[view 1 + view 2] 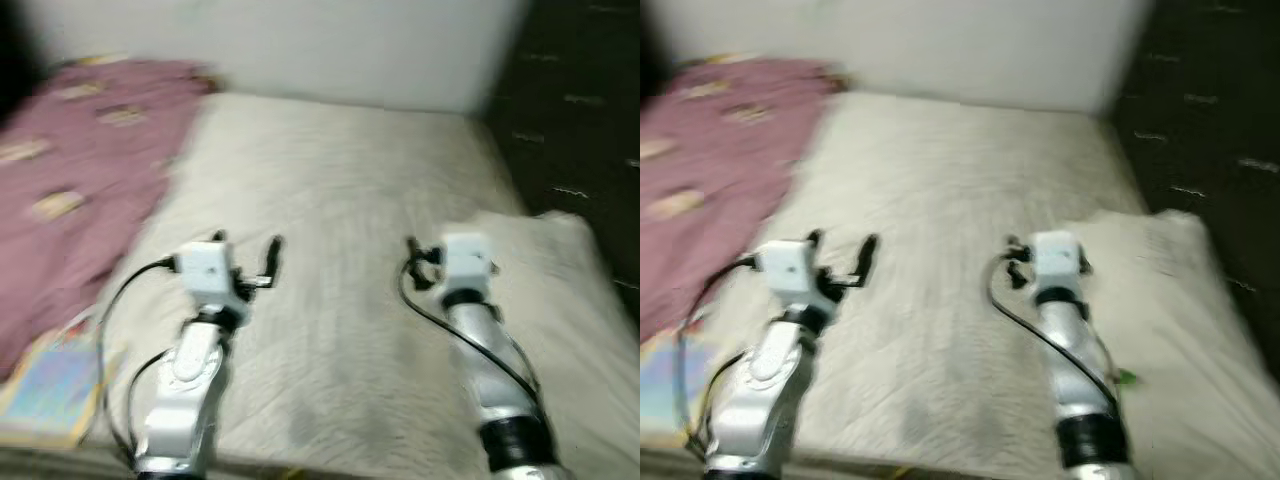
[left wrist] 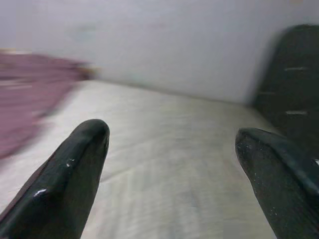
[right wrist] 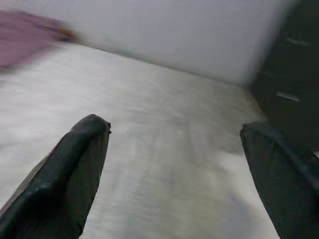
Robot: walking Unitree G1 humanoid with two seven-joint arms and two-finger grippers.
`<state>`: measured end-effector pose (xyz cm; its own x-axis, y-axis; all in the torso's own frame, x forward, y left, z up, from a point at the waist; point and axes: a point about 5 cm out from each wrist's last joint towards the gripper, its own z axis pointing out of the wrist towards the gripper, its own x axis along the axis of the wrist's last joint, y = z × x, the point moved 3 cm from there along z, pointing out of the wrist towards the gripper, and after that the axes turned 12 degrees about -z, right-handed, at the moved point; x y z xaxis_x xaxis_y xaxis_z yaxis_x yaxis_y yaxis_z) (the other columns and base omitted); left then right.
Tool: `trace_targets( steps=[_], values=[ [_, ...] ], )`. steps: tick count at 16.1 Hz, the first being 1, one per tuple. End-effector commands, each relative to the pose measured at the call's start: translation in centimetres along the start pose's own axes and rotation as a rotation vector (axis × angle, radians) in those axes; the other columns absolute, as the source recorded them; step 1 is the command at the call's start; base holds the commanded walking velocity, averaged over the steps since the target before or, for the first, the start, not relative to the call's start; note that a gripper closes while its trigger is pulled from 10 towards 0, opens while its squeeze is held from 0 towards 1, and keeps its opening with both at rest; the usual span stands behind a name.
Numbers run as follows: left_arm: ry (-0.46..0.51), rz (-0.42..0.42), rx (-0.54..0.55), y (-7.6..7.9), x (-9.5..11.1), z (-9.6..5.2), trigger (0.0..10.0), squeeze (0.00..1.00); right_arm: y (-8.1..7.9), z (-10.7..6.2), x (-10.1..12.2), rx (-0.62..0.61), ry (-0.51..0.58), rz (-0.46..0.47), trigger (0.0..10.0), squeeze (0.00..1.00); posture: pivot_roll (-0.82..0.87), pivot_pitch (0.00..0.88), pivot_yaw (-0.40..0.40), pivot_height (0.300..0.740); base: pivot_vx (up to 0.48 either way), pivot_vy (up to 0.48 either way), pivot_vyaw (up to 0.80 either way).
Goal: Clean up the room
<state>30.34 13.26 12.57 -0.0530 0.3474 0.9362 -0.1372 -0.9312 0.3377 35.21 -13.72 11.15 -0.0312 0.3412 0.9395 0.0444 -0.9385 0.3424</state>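
A cream bed sheet (image 1: pixel 340 170) covers the mattress in front of me. A maroon patterned blanket (image 1: pixel 70 180) lies rumpled over the bed's left side. A cream pillow (image 1: pixel 565 300) rests at the right. My left gripper (image 1: pixel 247 243) hovers open over the near left of the sheet, with nothing between its fingers (image 2: pixel 75 169). My right gripper (image 3: pixel 174 134) is also open and empty, held over the near middle of the bed beside the pillow. The pictures are blurred.
A colourful book (image 1: pixel 50 385) lies at the bed's near left corner, by the blanket's edge. A white wall (image 1: pixel 350 50) stands behind the bed and a dark panel (image 1: pixel 580 100) at its right. A small green item (image 1: pixel 1125 377) sits by the right arm.
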Motion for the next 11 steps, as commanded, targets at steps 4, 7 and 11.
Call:
trace_targets(
  steps=[4,7,11],
  values=[
    [0.004,0.002,0.004,0.72,0.07,0.39,10.0,0.0,0.82,-0.13,-0.37,-0.015,-0.005,-0.014,10.0,0.0,-0.02,0.009,-0.042,0.74,0.0,0.0,0.0],
    [0.006,-0.006,0.008,0.69,0.05,0.39,10.0,0.0,0.85,-0.06,-0.22,-0.015,0.002,-0.016,10.0,0.0,-0.02,0.005,-0.043,0.74,0.0,0.0,0.0],
    [0.003,-0.016,0.008,0.66,-0.06,0.42,10.0,0.0,0.97,0.0,-0.05,-0.017,0.008,0.021,10.0,0.0,-0.02,0.0,-0.043,0.74,0.0,0.0,0.0]
  ],
)
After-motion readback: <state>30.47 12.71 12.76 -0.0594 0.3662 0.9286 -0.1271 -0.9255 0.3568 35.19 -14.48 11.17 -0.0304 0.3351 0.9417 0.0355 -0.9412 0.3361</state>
